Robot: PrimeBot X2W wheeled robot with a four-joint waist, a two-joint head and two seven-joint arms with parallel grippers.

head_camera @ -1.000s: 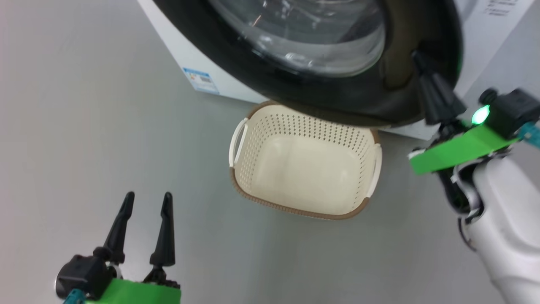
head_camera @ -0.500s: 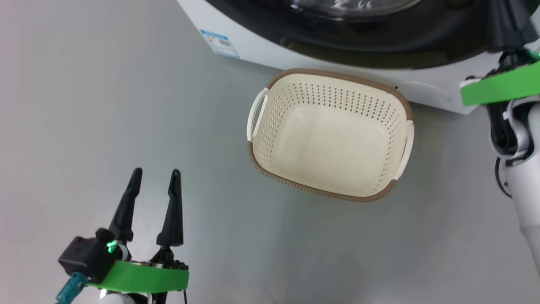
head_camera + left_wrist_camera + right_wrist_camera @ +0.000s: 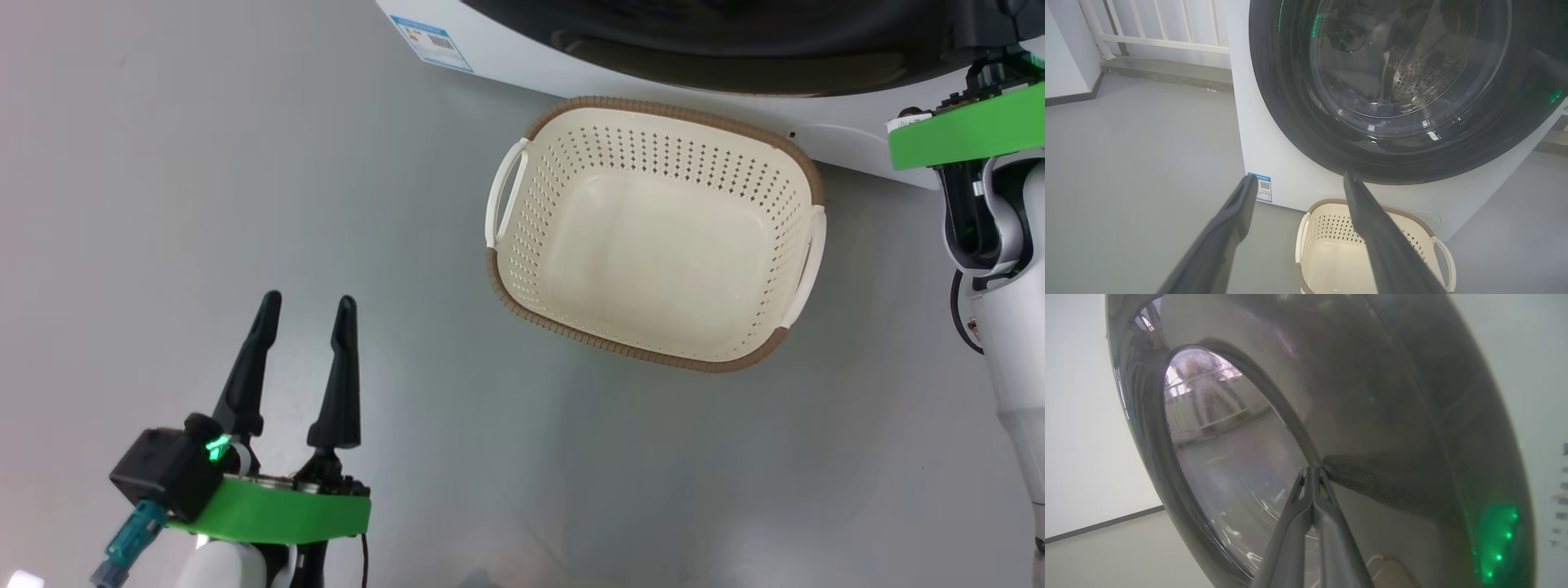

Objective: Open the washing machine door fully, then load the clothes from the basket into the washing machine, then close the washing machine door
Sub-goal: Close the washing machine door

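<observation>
While the left jaws hang spread and empty over the grey floor (image 3: pixel 204 163), well left of the basket (image 3: pixel 669 104), the right jaws are clenched on nothing. Their tips are at the black rim of the door (image 3: pixel 1392 416), beside its glass; whether they touch it cannot be told. The basket stands upright on the floor just before the washer (image 3: pixel 1274 155), under the door, its cream bottom bare. The door lies flush against the washer's front, the steel drum (image 3: pixel 1412 77) dim through the glass.
</observation>
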